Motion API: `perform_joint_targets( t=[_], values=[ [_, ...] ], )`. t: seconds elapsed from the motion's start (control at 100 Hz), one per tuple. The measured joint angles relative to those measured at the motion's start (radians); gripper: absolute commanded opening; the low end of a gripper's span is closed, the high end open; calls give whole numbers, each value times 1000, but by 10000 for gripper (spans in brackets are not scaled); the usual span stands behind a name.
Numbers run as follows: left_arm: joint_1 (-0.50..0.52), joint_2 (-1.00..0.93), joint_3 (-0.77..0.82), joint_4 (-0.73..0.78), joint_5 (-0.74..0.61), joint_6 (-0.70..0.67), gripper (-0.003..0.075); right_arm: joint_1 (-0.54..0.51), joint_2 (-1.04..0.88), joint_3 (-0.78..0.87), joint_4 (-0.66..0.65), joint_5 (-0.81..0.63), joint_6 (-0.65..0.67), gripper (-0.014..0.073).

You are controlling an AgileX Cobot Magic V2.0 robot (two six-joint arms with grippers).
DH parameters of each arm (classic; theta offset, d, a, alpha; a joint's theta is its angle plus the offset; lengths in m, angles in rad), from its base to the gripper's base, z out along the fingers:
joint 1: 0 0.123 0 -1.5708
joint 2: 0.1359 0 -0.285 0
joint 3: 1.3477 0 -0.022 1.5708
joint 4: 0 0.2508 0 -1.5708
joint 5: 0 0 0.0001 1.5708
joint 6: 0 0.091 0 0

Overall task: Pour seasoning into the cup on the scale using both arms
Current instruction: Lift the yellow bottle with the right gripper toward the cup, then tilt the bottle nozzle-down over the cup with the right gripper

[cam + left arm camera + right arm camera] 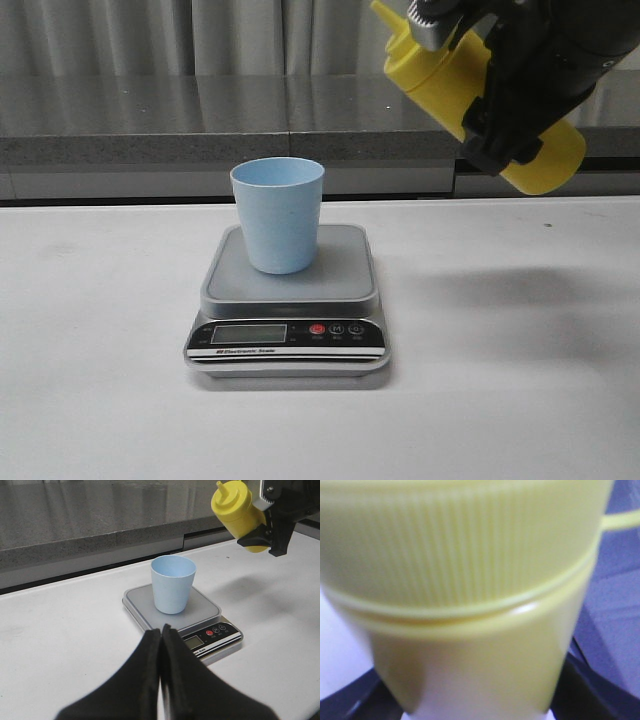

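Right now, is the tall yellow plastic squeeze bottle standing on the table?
No, the tall yellow plastic squeeze bottle is tilted in the air, held by the right pincer, above and beside the small pale blue plastic cup.

Matte black right claw [515, 95] with silver bracket
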Motion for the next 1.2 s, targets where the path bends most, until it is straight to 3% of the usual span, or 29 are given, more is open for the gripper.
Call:
perform_joint_targets(
  t=[0.19, 0.61, 0.85, 1.2],
  values=[
    [0, 0, 0, 0, 0, 0, -20, 26, 46, -5, -192, 4, 2, -58],
    [0, 0, 0, 0, 0, 0, -20, 47, 101, -5, -412, 35, 6, -58],
    [0, 0, 0, 0, 0, 0, -20, 52, 107, -11, -494, 82, 8, -58],
    [0, 0, 0, 0, 0, 0, -20, 91, 161, -70, -513, 160, -39, -58]
  ],
)
